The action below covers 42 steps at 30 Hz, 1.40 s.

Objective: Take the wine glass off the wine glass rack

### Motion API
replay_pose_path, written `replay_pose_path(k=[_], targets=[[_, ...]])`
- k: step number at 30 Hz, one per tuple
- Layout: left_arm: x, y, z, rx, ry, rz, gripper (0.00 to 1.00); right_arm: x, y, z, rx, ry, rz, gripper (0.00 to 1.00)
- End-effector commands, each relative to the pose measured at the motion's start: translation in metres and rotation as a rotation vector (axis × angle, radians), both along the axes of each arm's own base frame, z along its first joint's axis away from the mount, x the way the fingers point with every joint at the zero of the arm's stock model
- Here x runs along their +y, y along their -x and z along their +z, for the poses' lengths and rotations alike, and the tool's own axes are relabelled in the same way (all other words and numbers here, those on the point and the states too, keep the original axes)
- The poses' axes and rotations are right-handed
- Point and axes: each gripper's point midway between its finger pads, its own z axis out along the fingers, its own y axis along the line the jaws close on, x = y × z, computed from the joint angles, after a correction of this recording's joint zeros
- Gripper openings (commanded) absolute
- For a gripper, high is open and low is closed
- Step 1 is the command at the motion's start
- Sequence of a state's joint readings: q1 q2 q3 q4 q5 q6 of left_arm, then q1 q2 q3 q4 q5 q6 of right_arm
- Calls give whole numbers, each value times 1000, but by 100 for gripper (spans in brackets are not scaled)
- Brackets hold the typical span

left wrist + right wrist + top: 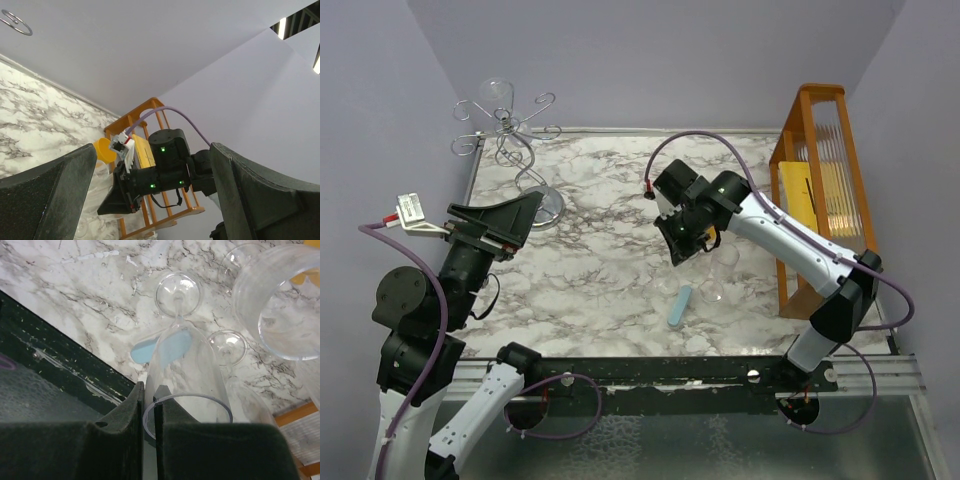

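Observation:
The silvery wire wine glass rack (510, 140) stands at the far left on its round base, with a clear glass (498, 95) still among its top loops. One loop shows in the left wrist view (15, 22). My right gripper (685, 250) (149, 390) is shut on the rim of a clear wine glass (187, 365), mouth up and foot (177, 292) down, over the table's middle right (705, 278). I cannot tell if its foot touches the table. My left gripper (510, 225) (155, 200) is open and empty, high above the table.
Two more clear glasses (280, 300) (227, 347) stand close to the held one. A light blue flat object (680, 305) lies on the marble near the front. A tall orange slatted rack (820, 190) stands at the right edge. A yellow cup (105, 150) sits beside the right arm.

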<state>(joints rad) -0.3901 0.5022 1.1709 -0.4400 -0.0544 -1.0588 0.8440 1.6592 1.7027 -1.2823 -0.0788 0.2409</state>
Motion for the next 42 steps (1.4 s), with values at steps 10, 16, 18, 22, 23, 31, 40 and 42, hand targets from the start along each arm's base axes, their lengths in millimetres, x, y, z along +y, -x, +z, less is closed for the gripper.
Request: replay_pose_path(k=[10,16,18,22,23,31,40,42], targets=[[9,6,4,-12,9,35,98,11,-13,-2,-59,76,24,15],[11,6,1,-2,6,44,97,17,-16,12,-86,41,30,32],[12,6,-1,2,3,50,97,20,-17,19,-102,14,31,40],[14,5,-1,3,-2,59,97,24,-18,35,-131,-34,35,59],[13,5,-1,5,-4,59,97,25,-18,40,-141,-48,37,63],[10,-3,-4,24,-14,57,97,19,-14,77,-243,-156,40,88],[0,-21,-14,68,-35,44,96,-2,-5,116,-426,-295,63,100],[-3,-27,-18,86,-51,44,96,-4,-5,132,-505,-365,62,100]])
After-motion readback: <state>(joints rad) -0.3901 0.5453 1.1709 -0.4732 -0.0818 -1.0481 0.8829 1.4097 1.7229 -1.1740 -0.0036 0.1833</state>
